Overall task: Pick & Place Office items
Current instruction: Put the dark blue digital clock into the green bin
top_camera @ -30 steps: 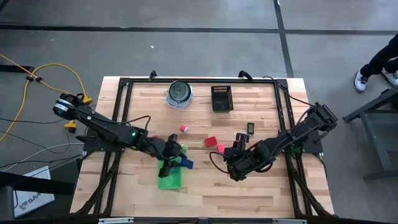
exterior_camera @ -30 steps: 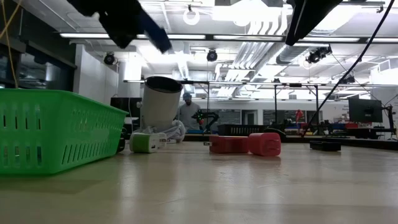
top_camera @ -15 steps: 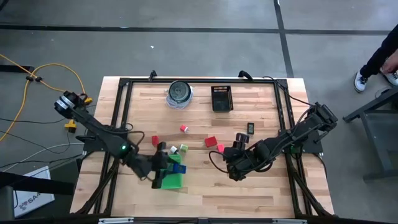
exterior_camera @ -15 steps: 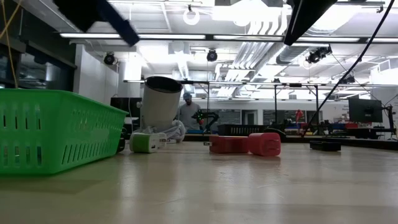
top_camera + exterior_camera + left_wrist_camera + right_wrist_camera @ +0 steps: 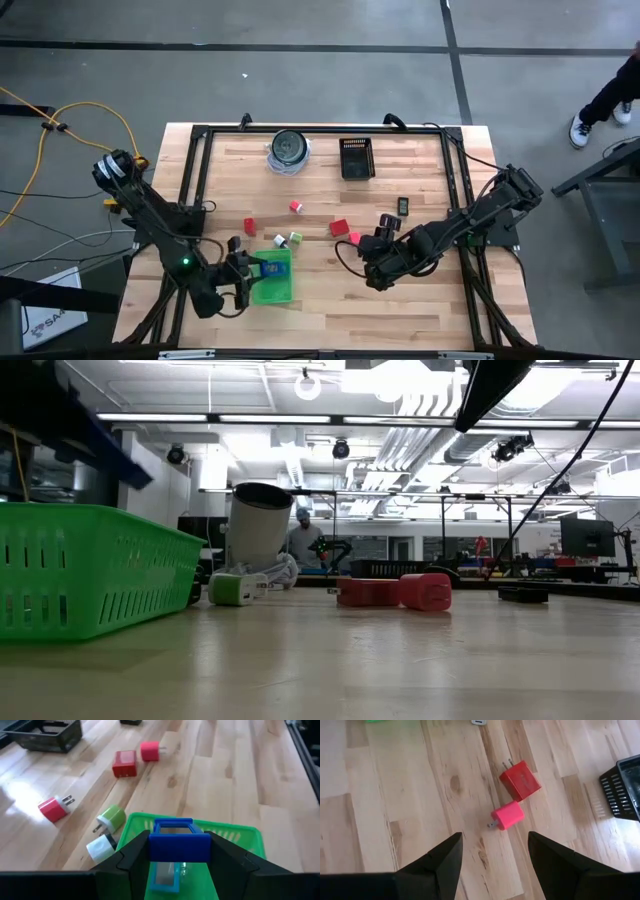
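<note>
One view, the left wrist, shows left end effector grasping blue piece.

Robotics lab — ceiling ducts

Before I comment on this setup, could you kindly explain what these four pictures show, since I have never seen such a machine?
It is a robot with two dark arms at a wooden table, each ending in a two-finger gripper. One picture looks down from above, one looks level across the tabletop, and two come from cameras on the wrists. The left gripper holds a blue rectangular piece over the green tray. The right gripper hangs open above a red block and a pink block. A green-and-white plug and a black basket also lie on the table.
</note>
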